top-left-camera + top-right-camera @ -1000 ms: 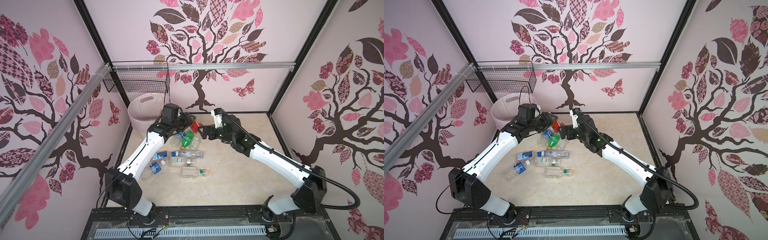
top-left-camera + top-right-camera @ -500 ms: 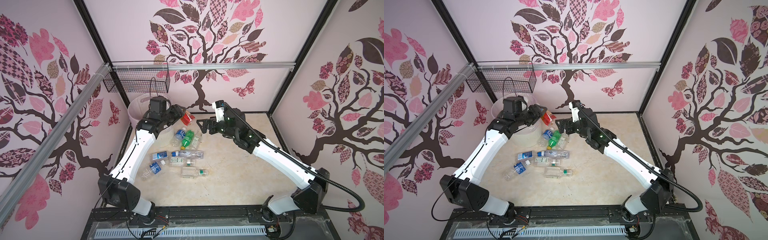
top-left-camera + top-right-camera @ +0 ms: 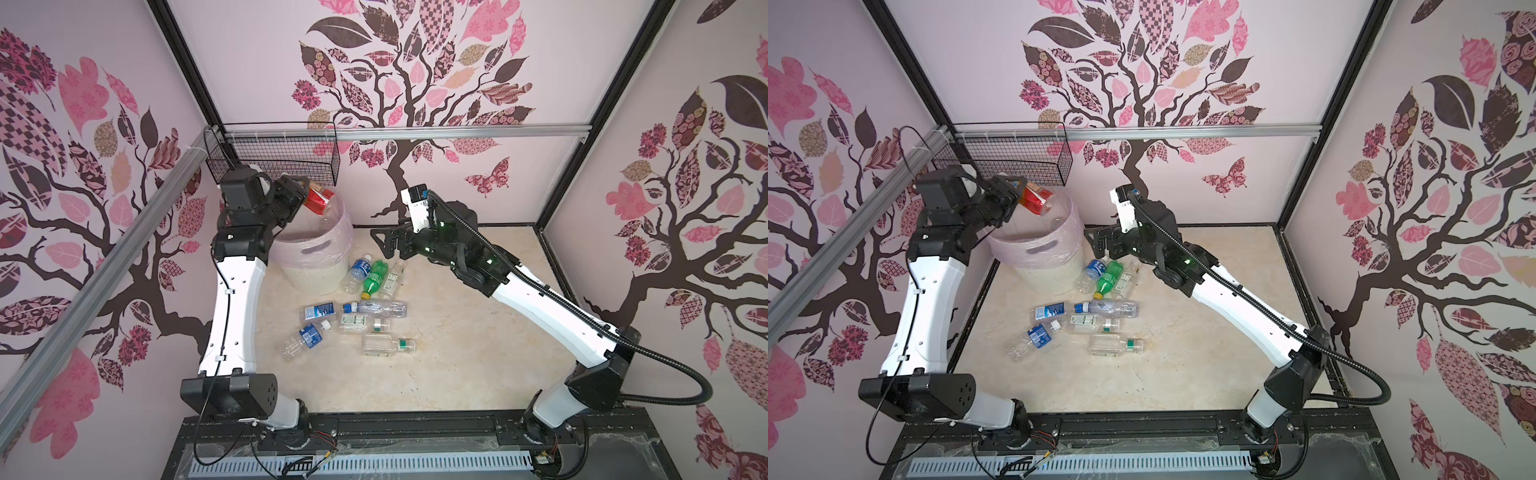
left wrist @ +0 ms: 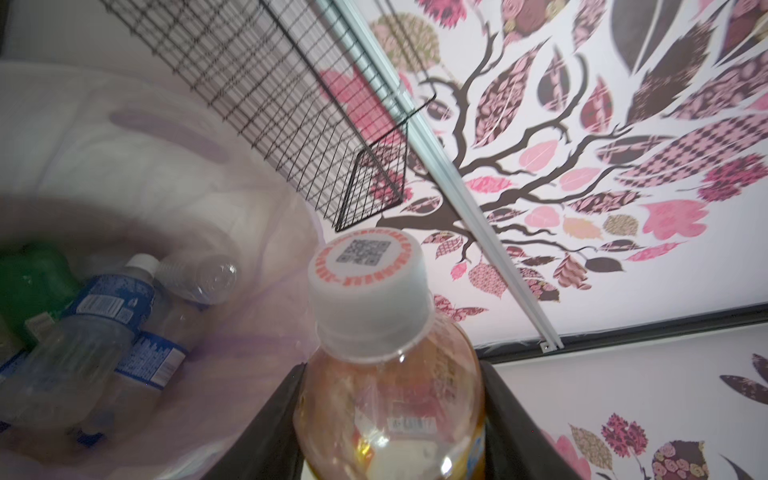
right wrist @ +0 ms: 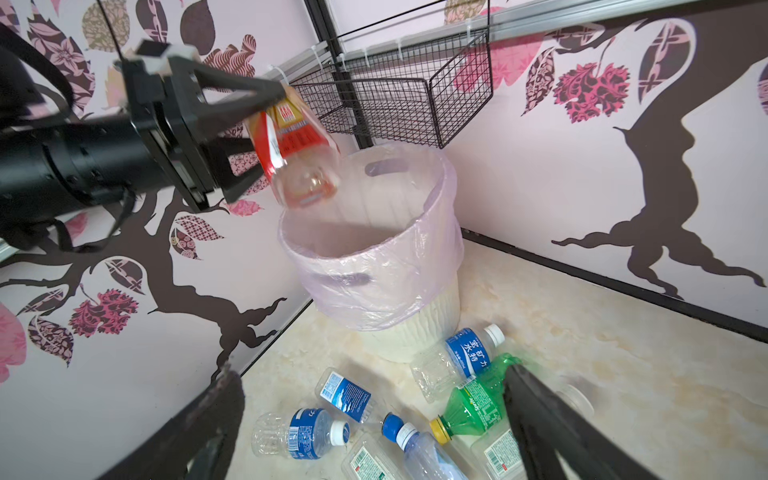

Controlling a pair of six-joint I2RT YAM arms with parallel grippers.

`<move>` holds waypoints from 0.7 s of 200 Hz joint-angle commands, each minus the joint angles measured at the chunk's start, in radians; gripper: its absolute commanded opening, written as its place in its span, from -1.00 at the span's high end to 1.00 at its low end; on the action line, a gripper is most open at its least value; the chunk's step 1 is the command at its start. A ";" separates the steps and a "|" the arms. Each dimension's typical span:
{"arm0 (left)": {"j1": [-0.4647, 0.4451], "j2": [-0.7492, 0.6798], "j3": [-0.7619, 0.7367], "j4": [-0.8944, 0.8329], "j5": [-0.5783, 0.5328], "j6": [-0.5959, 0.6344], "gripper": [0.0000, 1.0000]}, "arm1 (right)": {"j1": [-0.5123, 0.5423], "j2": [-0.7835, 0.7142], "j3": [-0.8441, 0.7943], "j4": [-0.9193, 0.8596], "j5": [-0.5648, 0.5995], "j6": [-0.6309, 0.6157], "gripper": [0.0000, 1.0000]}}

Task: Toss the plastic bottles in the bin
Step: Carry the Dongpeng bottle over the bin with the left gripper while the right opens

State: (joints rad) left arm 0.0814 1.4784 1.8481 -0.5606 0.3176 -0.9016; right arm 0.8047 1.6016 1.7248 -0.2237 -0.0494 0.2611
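My left gripper [image 3: 302, 196] [image 4: 392, 370] is shut on an orange-red plastic bottle [image 3: 318, 200] [image 4: 374, 299] with a white cap. It holds the bottle tilted over the far rim of the bin [image 3: 316, 272] [image 5: 374, 266], a pale round tub with a thin liner. Inside the bin lie blue-labelled bottles [image 4: 108, 316] and a green one [image 4: 33, 282]. My right gripper [image 3: 384, 243] [image 5: 370, 372] hangs open, with nothing in it, above floor bottles beside the bin: a green bottle [image 3: 376, 278] [image 5: 478, 395] and a blue-labelled one [image 3: 359, 268].
Several more clear bottles [image 3: 374, 307] lie scattered on the floor in front of the bin. A black wire basket [image 3: 278, 153] hangs on the back rail just above the bin. The left wall stands close behind the bin.
My left arm has swung the orange-red bottle from above the floor pile leftward and up over the bin. The right gripper has drawn back from the pile a little and stays open.
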 commanded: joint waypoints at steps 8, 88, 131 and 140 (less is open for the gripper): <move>0.003 -0.043 0.079 0.050 -0.012 -0.023 0.01 | 0.009 0.032 0.038 -0.022 0.002 -0.001 -0.99; 0.045 0.125 0.058 -0.057 0.005 0.040 -0.36 | 0.009 0.032 -0.012 -0.019 0.008 0.010 -0.99; 0.072 0.105 0.070 -0.070 0.011 0.030 -0.94 | 0.010 0.002 -0.068 0.000 0.011 0.027 -0.99; 0.070 0.083 0.058 -0.060 0.008 0.029 -0.94 | 0.008 -0.001 -0.076 0.004 0.007 0.034 -0.99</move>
State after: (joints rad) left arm 0.1547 1.6699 1.8977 -0.6552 0.3092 -0.8829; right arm 0.8124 1.6176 1.6604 -0.2379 -0.0452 0.2729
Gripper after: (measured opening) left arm 0.957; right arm 0.996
